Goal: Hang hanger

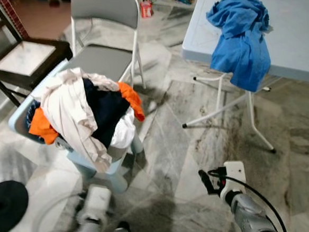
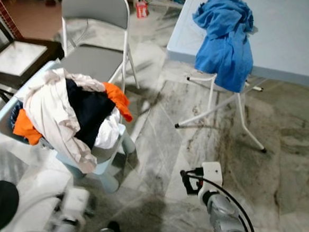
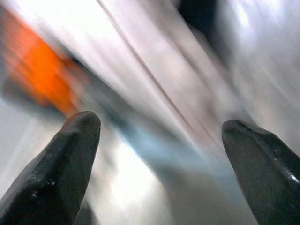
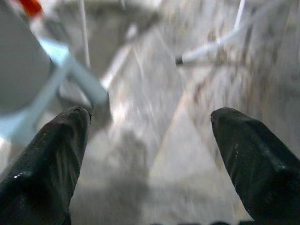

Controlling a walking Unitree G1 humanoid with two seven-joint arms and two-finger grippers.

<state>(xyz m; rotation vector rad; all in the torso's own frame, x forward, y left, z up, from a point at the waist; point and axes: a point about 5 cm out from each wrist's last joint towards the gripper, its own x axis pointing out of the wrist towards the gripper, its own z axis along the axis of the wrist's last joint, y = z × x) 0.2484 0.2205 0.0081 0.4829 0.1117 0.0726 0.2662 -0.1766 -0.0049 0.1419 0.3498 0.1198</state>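
A light blue laundry basket [image 1: 21,112] heaped with white, navy and orange clothes [image 1: 85,113] stands on the marble floor [image 1: 199,144], just in front of a grey folding chair [image 1: 103,32]. A dark wooden chair [image 1: 23,56] with a pale seat sits beside the folding chair, at the robot's left. To the right, a blue garment [image 1: 240,33] is draped over the near edge of a pale folding table [image 1: 297,26], one end hanging below the edge toward the table's white legs [image 1: 252,117]. A small red can [image 1: 146,9] stands on the floor beyond the folding chair. No hanger can be made out among the clothes.

The left gripper [image 3: 159,140] is low beside the basket, blurred, its two black fingers spread apart and holding nothing, pointing at white and orange cloth. The right gripper [image 4: 150,140] hangs above bare floor near the table legs, its fingers likewise parted and empty. A round black base [image 1: 7,203] lies on the floor at the left edge.
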